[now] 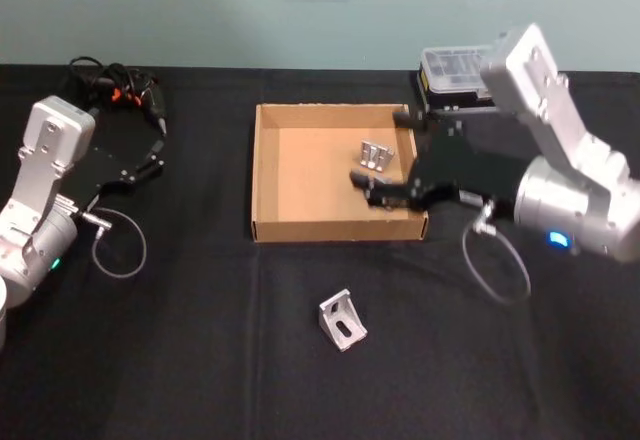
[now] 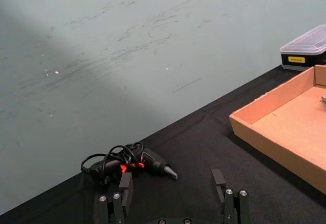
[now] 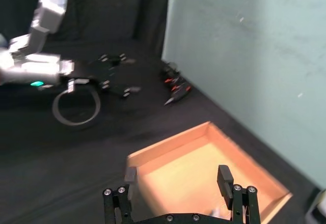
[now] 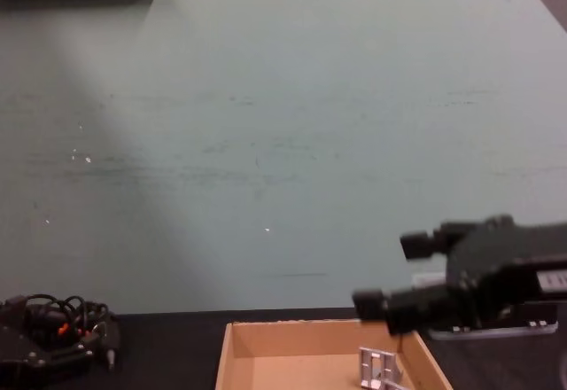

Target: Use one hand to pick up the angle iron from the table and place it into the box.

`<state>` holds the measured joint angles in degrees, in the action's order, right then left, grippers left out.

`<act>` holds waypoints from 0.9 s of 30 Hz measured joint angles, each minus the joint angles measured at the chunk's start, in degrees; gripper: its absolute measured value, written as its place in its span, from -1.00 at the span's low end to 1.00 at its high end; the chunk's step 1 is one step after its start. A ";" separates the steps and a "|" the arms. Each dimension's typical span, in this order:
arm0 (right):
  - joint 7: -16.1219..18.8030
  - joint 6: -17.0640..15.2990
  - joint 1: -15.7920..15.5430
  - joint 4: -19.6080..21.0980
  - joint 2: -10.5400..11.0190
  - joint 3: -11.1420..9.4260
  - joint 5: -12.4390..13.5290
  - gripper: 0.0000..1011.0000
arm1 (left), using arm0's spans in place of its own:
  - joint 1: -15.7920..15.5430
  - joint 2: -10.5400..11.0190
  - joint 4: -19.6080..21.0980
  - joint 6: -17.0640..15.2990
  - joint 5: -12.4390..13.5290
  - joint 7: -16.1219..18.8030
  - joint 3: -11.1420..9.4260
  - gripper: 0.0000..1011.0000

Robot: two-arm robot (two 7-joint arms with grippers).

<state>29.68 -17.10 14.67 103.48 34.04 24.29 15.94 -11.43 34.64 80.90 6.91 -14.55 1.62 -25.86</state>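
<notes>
While hanging over the right side of the box (image 1: 256, 175) with the right gripper (image 1: 365, 188) spread and empty, has two angle irons (image 1: 376, 155) inside, at the right. Has a third angle iron (image 1: 342, 321) on the table (image 1: 200, 360), nearer. Parks the left gripper (image 1: 157, 150), spread, at left.

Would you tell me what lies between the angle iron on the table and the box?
Only bare black table, in the head view, between the angle iron and the box.
</notes>
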 joint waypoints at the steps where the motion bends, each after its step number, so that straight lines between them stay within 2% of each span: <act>1: 0.02 -0.26 -0.65 0.58 0.36 0.01 0.28 0.98 | 0.00 0.00 0.00 0.00 0.00 0.00 0.00 0.98; 6: 0.04 -1.72 -4.78 3.23 2.35 0.93 2.04 0.98 | 0.00 0.00 0.00 0.00 0.00 0.00 0.00 0.98; 11: -0.17 -2.28 -6.30 4.01 2.98 1.81 2.80 0.98 | 0.00 0.00 0.00 0.00 0.00 0.00 0.00 0.98; 19: -1.23 -3.02 -8.00 4.41 3.50 2.80 3.35 0.98 | 0.00 0.00 0.00 0.00 0.00 0.00 0.00 0.98; 27: -1.59 -3.45 -8.02 4.00 3.44 3.69 3.22 0.98 | 0.00 0.00 0.00 0.00 0.00 0.00 0.00 0.98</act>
<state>28.10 -20.56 6.65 107.48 37.48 27.98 19.16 -11.43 34.65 80.90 6.91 -14.55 1.62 -25.86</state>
